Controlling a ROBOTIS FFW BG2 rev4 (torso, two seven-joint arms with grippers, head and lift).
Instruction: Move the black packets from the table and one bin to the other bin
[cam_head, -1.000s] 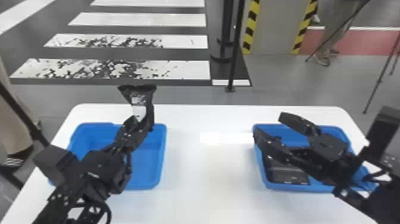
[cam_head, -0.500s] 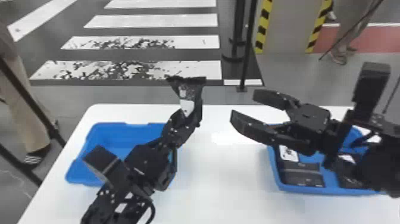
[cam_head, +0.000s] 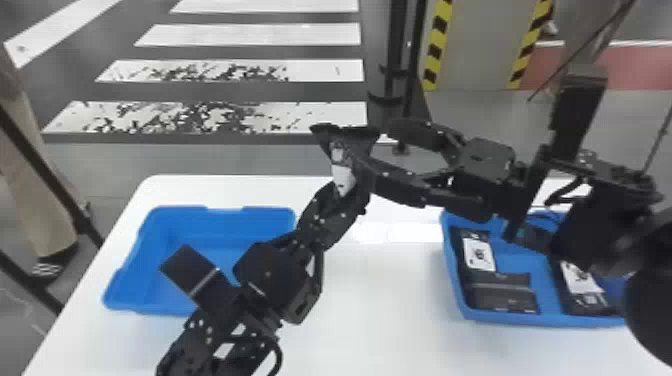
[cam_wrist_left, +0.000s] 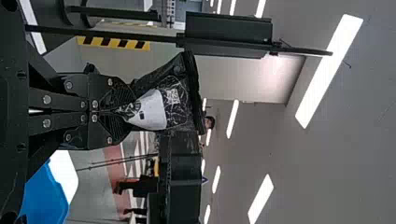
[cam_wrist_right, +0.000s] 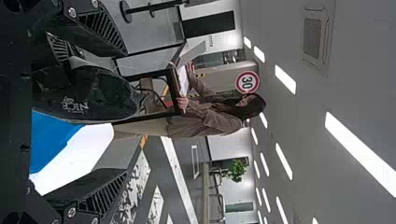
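Observation:
Over the middle of the table's far edge, my left gripper (cam_head: 346, 192) is shut on the lower end of a black packet (cam_head: 367, 145) with a white label. In the left wrist view the gripper (cam_wrist_left: 133, 111) pinches the packet (cam_wrist_left: 180, 100), which flares out beyond the fingertips. My right gripper (cam_head: 387, 157) is open beside the packet's right side. The right wrist view has the right gripper (cam_wrist_right: 125, 112) with the held packet (cam_wrist_right: 88, 93) between its spread fingers, closer to one of them. Several more black packets (cam_head: 505, 292) lie in the right blue bin (cam_head: 530, 265).
The left blue bin (cam_head: 122, 285) stands at the table's left, partly behind the left arm. The white table (cam_head: 380, 310) stretches between the bins. Beyond its far edge are dark posts (cam_head: 396, 50) and a striped floor.
My left gripper has moved right with the packet, away from the left bin. My right gripper has come from over the right bin, leftward and up to the packet. The head view has shifted slightly.

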